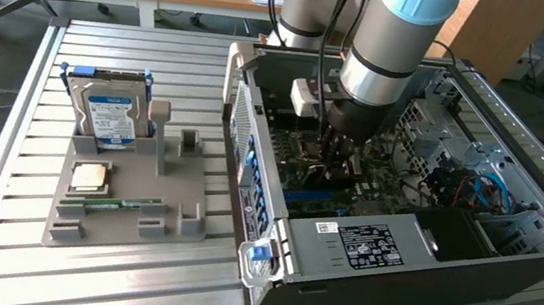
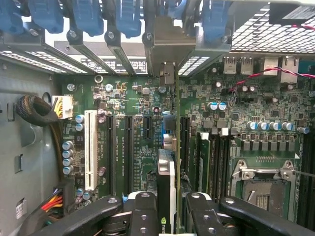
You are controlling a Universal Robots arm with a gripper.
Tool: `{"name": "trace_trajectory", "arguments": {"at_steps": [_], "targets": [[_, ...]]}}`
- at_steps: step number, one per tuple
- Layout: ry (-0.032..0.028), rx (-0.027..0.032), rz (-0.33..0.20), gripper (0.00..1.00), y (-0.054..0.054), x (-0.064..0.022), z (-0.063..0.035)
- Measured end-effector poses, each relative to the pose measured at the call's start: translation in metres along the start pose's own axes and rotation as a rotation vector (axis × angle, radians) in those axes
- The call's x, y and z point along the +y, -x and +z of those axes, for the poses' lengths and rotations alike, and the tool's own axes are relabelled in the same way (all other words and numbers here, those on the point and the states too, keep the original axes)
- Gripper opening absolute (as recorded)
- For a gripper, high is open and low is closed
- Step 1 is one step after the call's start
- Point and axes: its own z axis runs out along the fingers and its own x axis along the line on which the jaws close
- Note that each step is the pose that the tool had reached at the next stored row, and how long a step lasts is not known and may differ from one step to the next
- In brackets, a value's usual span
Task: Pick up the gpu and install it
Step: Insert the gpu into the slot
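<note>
Inside the open computer case [image 1: 398,252], the claw [image 2: 170,216] holds the gpu [image 2: 166,169] edge-on between narrowed fingers, low over the motherboard [image 2: 138,98] slots. The pickup looks done; seating looks unfinished. Installed memory modules [image 2: 209,152] stand just beside it. On the surface [image 1: 124,276], at the exterior view's left, sit the hard drive [image 1: 110,116] and memory stick [image 1: 113,203].

The gpu [image 2: 166,179] stands on edge over the motherboard slots [image 2: 129,147]
</note>
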Motion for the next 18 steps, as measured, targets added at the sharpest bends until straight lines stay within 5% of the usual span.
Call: {"name": "trace_trajectory", "arguments": {"at_steps": [18], "targets": [[-0.0002,0.0003,0.01,0.27,-0.0011,0.0018,0.0055]]}}
